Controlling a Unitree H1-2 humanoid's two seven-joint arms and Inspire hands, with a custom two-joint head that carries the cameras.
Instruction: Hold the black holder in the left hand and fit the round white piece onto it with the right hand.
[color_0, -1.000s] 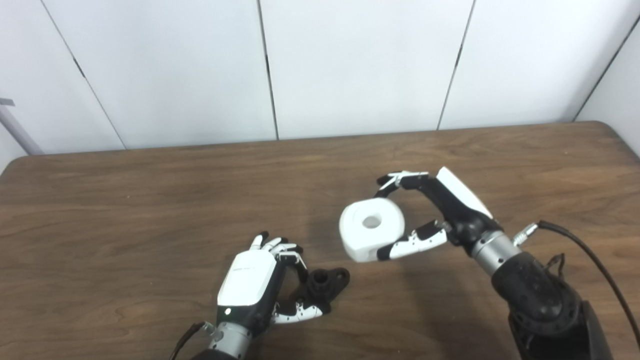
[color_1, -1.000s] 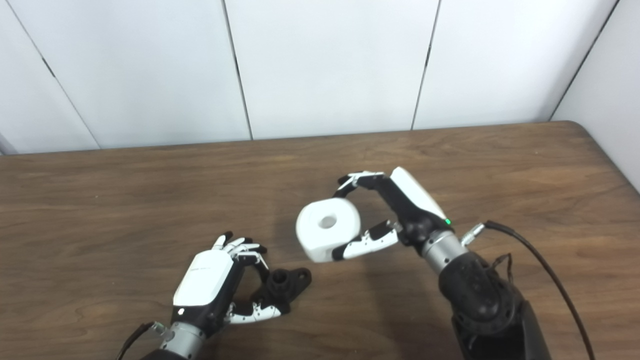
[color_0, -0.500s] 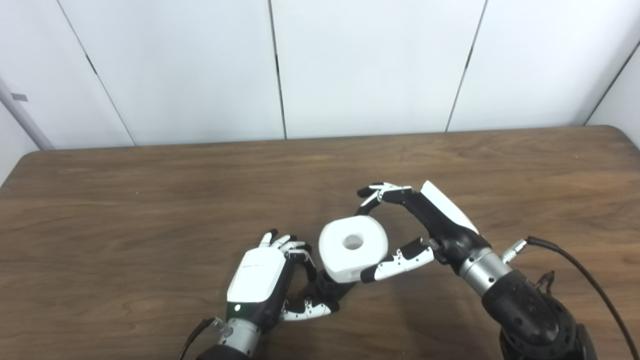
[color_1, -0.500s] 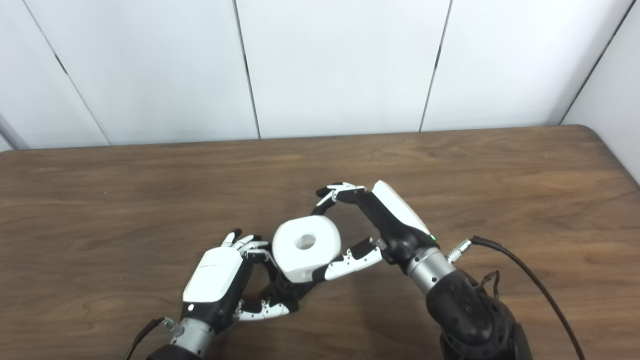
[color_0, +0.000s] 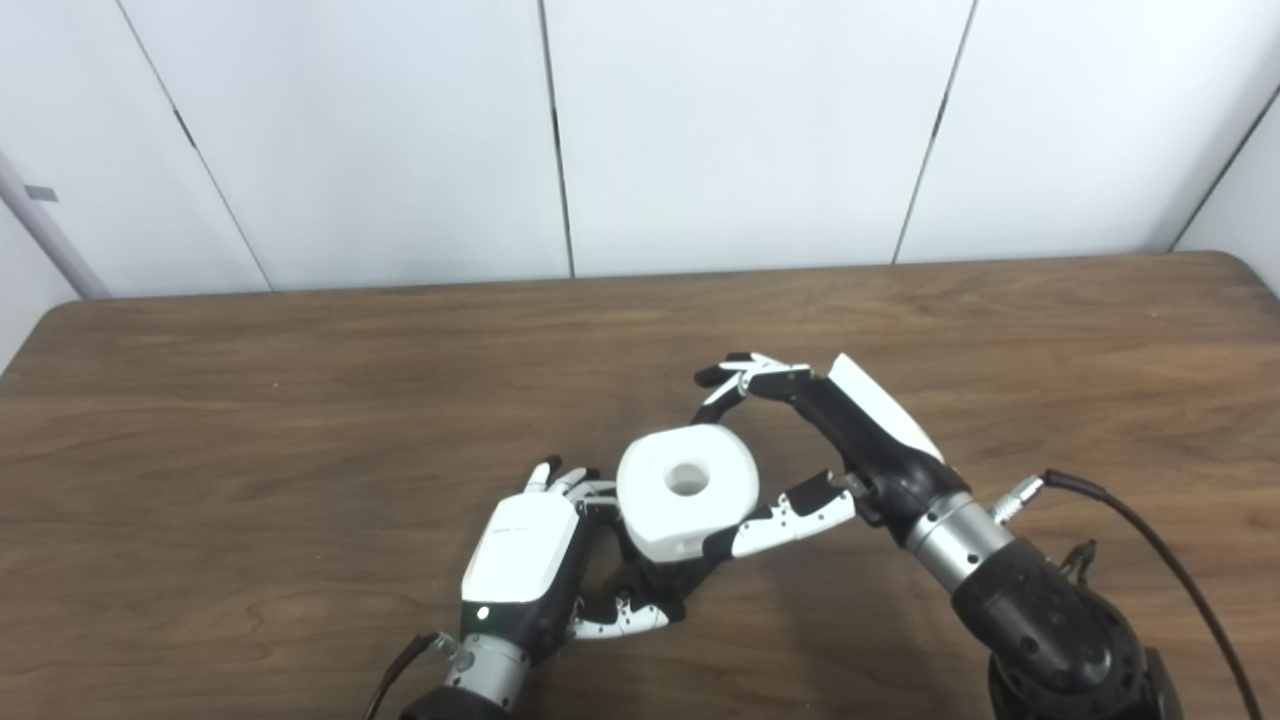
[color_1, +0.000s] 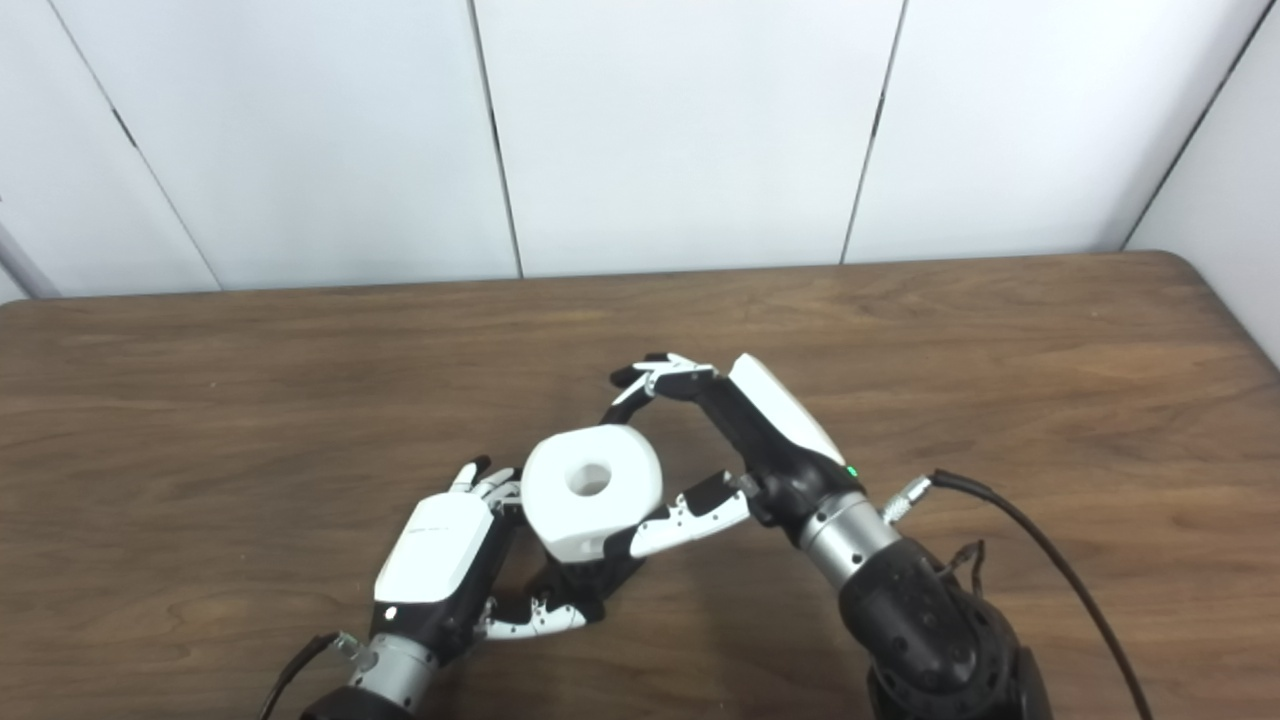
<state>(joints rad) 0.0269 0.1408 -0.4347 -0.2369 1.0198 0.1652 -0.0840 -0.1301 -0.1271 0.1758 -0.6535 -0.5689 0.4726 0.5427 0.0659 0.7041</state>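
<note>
My right hand (color_0: 850, 440) is shut on the round white piece (color_0: 686, 490), a thick white ring with a hole in its middle, pinched between thumb and fingers. It hangs directly over the black holder (color_0: 655, 585), which is mostly hidden beneath it. My left hand (color_0: 525, 560) is shut on the black holder low on the wooden table (color_0: 300, 420), its fingers curled around it. I cannot tell whether the white piece touches the holder.
A black cable (color_0: 1150, 540) runs from my right wrist toward the lower right. White wall panels stand behind the table's far edge. A grey pole (color_0: 45, 225) leans at the far left.
My right hand has carried the white piece left and slightly down, from beside the holder to right over it. The left hand has kept its hold on the holder. The camera shifted a little.
</note>
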